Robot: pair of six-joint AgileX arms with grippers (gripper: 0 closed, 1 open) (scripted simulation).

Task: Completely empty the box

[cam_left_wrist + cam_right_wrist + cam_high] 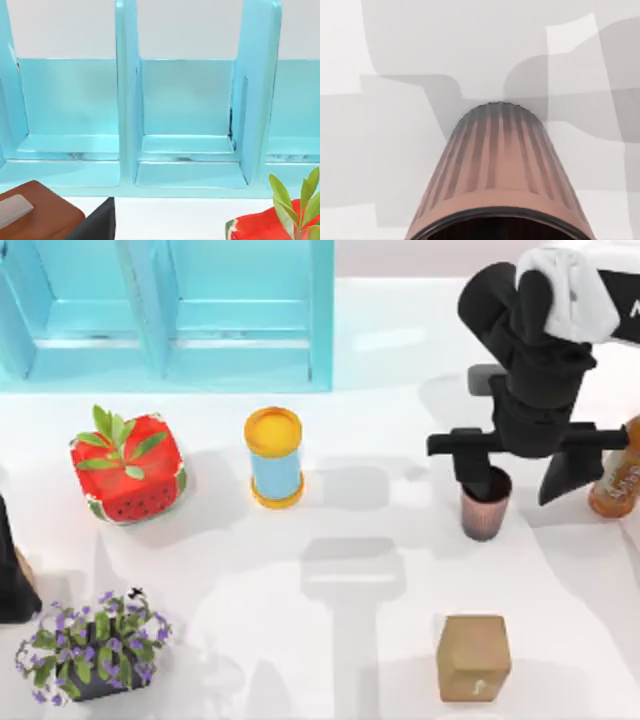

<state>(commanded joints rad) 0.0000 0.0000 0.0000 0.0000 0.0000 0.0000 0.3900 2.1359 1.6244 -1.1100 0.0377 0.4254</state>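
Observation:
The light blue box (322,310) lies at the back left of the table, divided into compartments. In the left wrist view the box (127,100) shows bare compartment floors. A ribbed pink cup (484,506) stands on the table right of centre. My right gripper (515,480) hangs just above it, open, its fingers spread wider than the cup, which sits under the left one. The right wrist view looks down on the cup (500,165) from close above. My left arm (12,575) is parked at the table's left edge.
A watermelon-patterned cube with leaves (128,468), a yellow-capped blue can (274,457), a brown cube (473,657), an orange bottle (620,475) and a purple-flowered plant (92,645) stand around the table. A brown block (35,215) lies near the left arm.

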